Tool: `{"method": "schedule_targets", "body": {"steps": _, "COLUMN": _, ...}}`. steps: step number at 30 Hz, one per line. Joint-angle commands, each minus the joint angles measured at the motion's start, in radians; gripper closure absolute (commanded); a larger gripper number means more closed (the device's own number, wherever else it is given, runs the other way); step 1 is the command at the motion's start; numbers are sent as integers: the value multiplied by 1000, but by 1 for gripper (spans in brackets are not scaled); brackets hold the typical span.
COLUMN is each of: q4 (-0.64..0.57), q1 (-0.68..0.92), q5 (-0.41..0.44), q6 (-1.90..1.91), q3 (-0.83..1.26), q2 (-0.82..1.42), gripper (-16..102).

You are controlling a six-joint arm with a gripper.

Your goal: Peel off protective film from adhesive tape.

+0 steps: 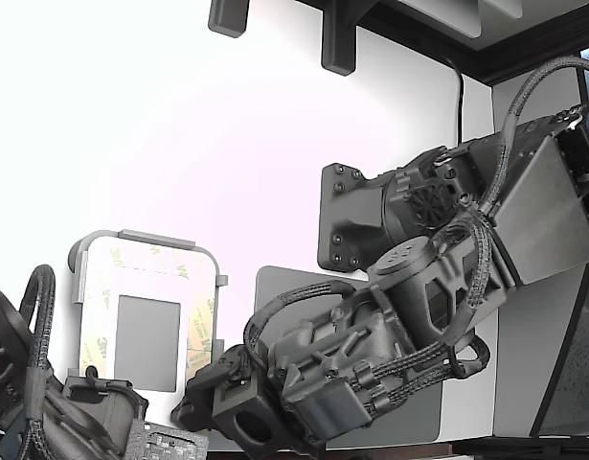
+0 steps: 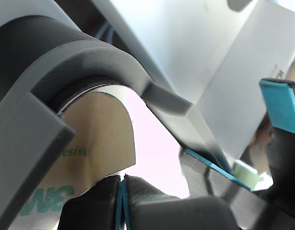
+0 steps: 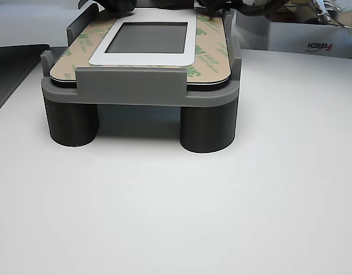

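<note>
In the exterior view I see my arm (image 1: 409, 287) reaching down toward the grey holder frame (image 1: 146, 240), which carries the white plate; the protective film (image 1: 200, 331) lies as a pale-yellow border with faint green logos around the grey square (image 1: 147, 342) at the plate's middle. The gripper (image 1: 203, 398) sits low at the holder frame's near right corner in that view, and a second arm (image 1: 45, 402) sits beside the frame's lower left corner. From the wrist view I'm right up against the holder frame (image 2: 65, 62): the film (image 2: 97, 139) shows its tan face and green lettering under the frame's curved corner, and the gripper (image 2: 122, 199) has its two dark fingers pressed together with only a thin blue line between them, clenched at the film's lower edge; whether film is actually caught I cannot tell. The other view shows the holder frame (image 3: 130, 91) standing on round legs on the white table (image 3: 221, 217), film (image 3: 207, 60) lying flat around the grey square (image 3: 147, 37).
</note>
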Motion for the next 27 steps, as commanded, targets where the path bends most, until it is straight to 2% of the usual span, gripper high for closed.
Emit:
{"method": "schedule_targets", "body": {"steps": 1, "q4": -2, "q1": -12, "q5": 0, "q6": -8, "q3": -15, "q2": 29, "gripper": 96}}
{"method": "schedule_targets", "body": {"steps": 27, "q4": -66, "q1": -37, "q5": -9, "q6": -31, "q3": 54, "q2": 41, "gripper": 94}}
